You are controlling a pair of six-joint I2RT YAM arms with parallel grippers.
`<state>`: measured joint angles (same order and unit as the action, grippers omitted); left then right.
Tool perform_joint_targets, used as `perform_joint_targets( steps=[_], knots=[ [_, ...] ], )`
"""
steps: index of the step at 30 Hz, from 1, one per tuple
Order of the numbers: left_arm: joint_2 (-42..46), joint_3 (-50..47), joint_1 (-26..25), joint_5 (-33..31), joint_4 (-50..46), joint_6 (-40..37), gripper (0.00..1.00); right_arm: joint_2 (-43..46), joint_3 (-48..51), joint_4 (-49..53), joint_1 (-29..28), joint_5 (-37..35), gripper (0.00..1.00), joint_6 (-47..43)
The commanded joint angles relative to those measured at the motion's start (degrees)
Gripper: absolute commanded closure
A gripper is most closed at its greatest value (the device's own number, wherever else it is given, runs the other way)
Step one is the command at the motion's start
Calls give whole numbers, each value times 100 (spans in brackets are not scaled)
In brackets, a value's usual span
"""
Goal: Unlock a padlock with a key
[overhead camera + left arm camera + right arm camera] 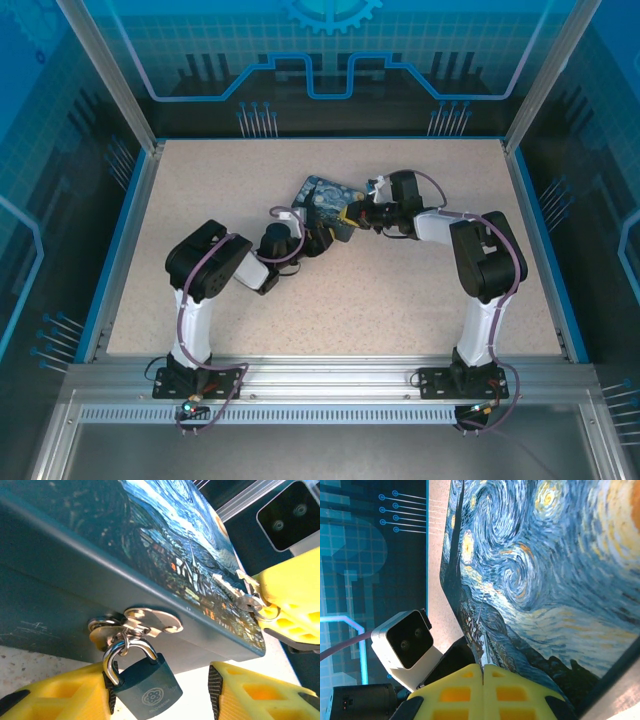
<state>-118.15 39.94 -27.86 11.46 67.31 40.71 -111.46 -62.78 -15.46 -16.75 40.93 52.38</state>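
Teal padlock (150, 687) on silvery hasp (155, 620)

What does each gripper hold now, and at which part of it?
The right gripper pinches the key at its ring end; its tip sticks out. The left gripper holds nothing: its jaws stand apart, the padlock between them.

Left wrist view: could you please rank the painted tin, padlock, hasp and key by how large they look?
1. painted tin
2. padlock
3. hasp, close to the padlock in width but slimmer
4. key, partly hidden, so its true extent is unsure
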Motion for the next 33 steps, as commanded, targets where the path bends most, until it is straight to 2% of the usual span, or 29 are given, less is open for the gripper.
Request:
perform_joint_targets(
  steps=[1, 10, 21, 33],
  knots=[
    [10, -98, 0, 251, 907, 299, 48, -331, 81, 572, -26, -264, 100, -190],
    [-70, -263, 30, 68, 1200, 471, 54, -355, 76, 566, -28, -269, 100, -181],
    [-137, -82, 96, 96, 872, 529, 50, -386, 81, 560, 1, -270, 100, -179],
    [-540, -93, 97, -51, 997, 640, 47, -351, 54, 606, 14, -260, 100, -205]
  ],
)
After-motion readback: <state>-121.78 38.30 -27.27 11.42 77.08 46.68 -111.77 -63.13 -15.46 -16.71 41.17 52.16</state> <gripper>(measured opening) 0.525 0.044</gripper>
